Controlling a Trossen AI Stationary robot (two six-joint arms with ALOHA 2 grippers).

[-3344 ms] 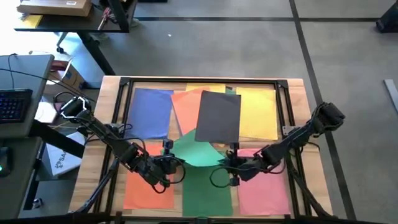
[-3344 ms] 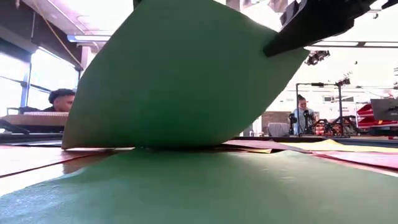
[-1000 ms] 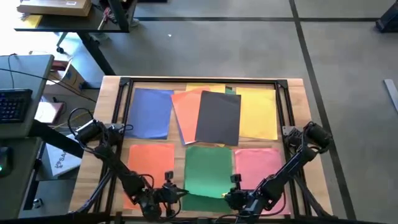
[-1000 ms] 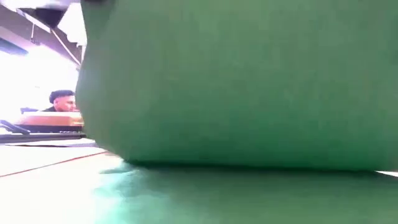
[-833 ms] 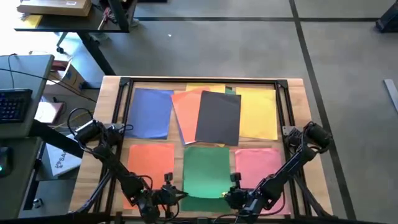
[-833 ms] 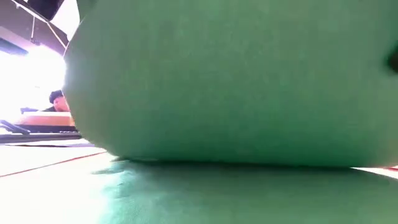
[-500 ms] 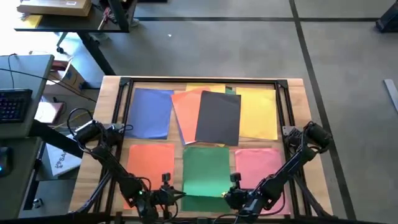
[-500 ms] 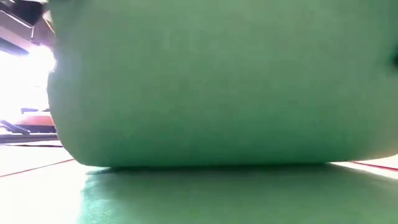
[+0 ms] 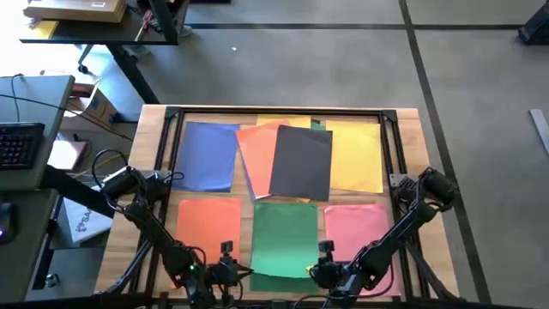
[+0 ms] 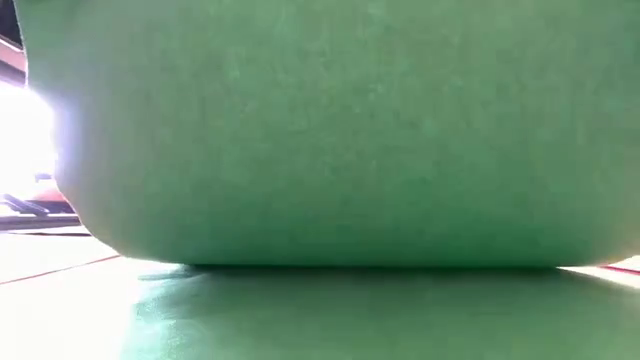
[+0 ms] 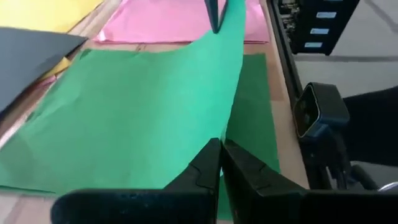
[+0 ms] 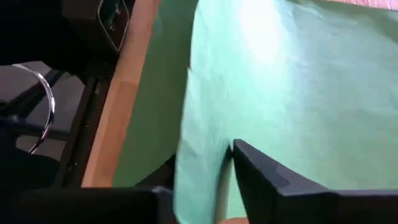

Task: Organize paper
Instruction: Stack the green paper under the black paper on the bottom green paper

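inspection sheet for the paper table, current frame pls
Surface: wooden table with a black frame.
Job's things: green sheet held by its near edge above a green pile; blue, dark grey, yellow at the far side; orange, pink nearer.
Clutter: nothing seen.
Grippers: left gripper and right gripper, both shut on the green sheet.
Cables: loops on both arms.
Surroundings: keyboard, cardboard box.

a keyboard (image 9: 19, 144) on a grey desk (image 9: 39, 90) beside the wooden table (image 9: 412, 150).
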